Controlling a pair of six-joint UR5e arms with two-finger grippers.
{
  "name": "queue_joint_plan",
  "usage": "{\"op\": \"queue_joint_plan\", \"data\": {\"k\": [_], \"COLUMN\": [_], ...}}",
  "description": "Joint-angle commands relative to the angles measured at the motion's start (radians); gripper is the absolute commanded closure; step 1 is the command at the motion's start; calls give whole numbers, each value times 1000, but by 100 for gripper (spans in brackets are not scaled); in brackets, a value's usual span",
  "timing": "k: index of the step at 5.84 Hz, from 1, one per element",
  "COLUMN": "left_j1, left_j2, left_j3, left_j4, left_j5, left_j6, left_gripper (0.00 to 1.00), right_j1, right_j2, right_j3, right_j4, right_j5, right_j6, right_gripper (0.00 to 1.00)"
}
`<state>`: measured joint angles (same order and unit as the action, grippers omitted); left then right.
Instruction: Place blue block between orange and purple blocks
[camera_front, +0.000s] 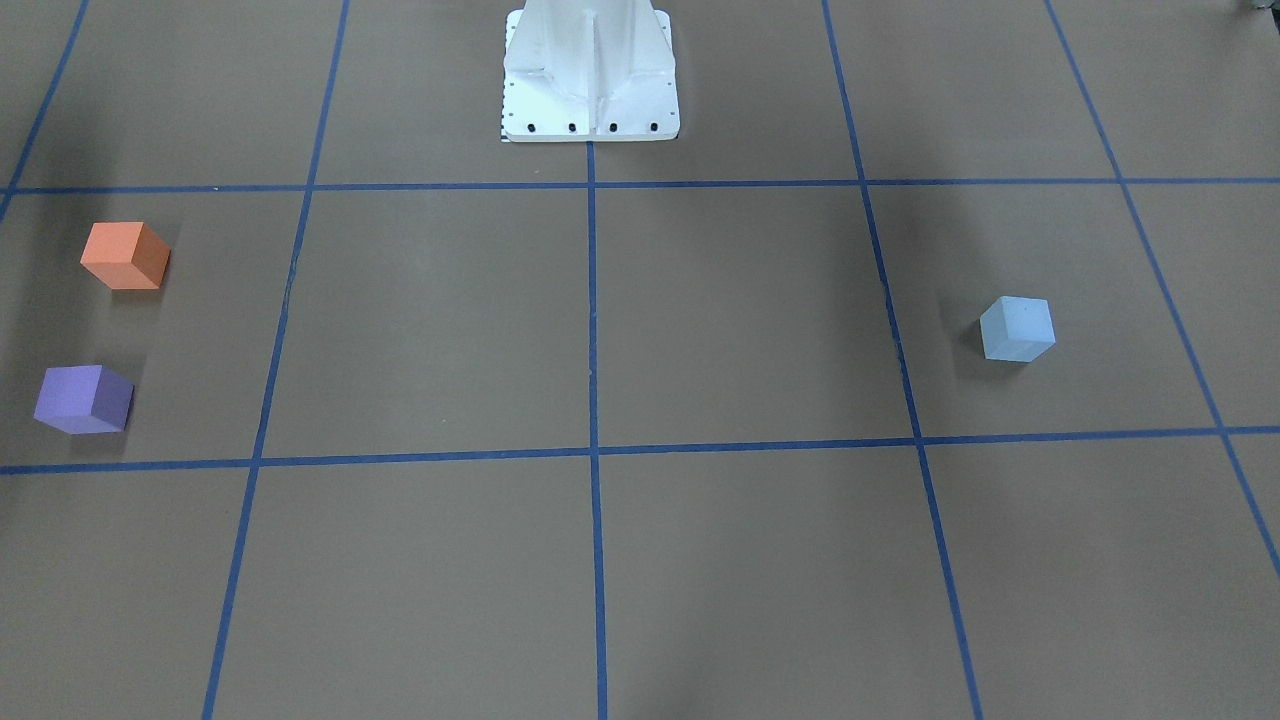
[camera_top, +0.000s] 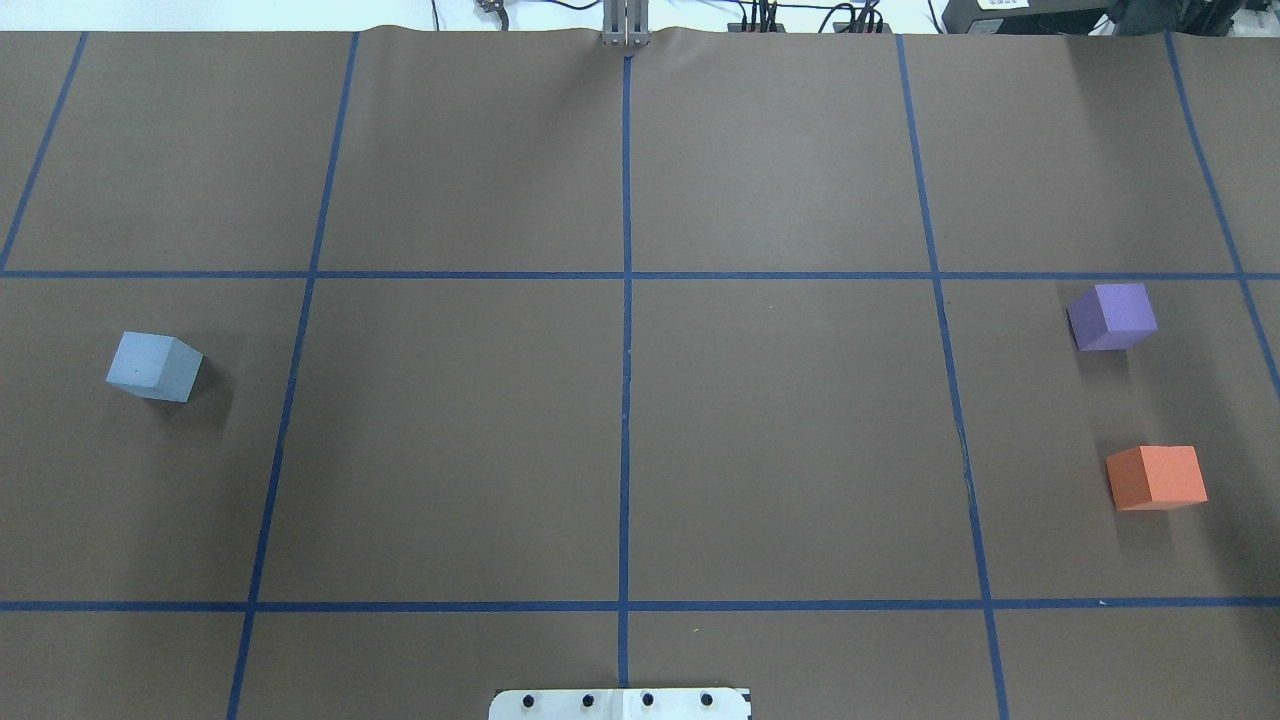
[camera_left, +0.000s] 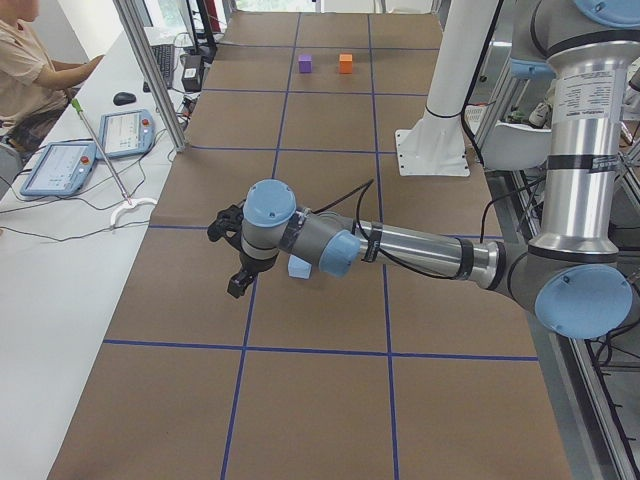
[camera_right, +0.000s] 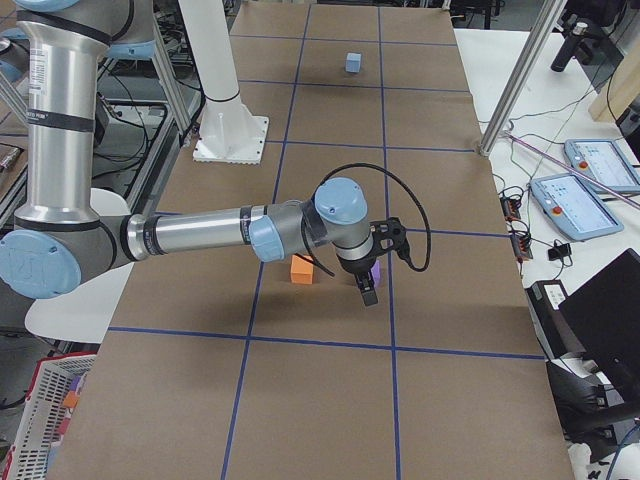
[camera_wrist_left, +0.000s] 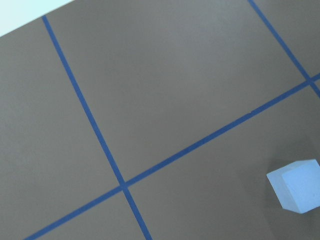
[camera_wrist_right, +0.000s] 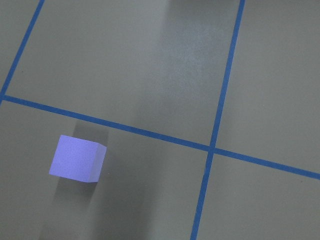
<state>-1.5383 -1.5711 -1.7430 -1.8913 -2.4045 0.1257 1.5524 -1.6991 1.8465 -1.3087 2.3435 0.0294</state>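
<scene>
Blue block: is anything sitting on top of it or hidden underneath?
Nothing sits on the blue block; its top face is bare. It rests on the brown table. Its underside is covered, so unseen.

Overhead and front-facing views opposite across the table (camera_top: 780, 420), both with blue block (camera_top: 155, 366)

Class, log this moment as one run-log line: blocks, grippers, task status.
blue block: robot's left side, alone | orange block, purple block: right side, apart | left gripper, right gripper: open | placement: not done
</scene>
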Motion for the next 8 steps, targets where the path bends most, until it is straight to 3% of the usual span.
{"op": "queue_joint_plan", "data": {"k": [1,2,4,5,6,8], "left_j1": [53,144,260,330,448,581], "left_j2": [-18,-21,-32,-26,-24,-20], "left_j3": [-12,-6,16,19,19,13], "left_j4": [-52,-89,-127,-164,-169,-184], "left_j5": [-1,10,12,63,211,322], "left_j6": [-175,-181,-443,-543,-657,-792], "left_gripper": [0,0,0,0,0,0], "right_j1": [-18,-47,-101,-106,-106,-106], "right_j2": [10,34,50,49,47,44], "right_j3": [-22,-20,-16,-16,-16,-18], "right_j4": [77,78,80,80,82,82], "right_j5": [5,8,5,7,7,7], "right_j6": [44,78,150,150,149,148], "right_gripper": [0,0,0,0,0,0]}}
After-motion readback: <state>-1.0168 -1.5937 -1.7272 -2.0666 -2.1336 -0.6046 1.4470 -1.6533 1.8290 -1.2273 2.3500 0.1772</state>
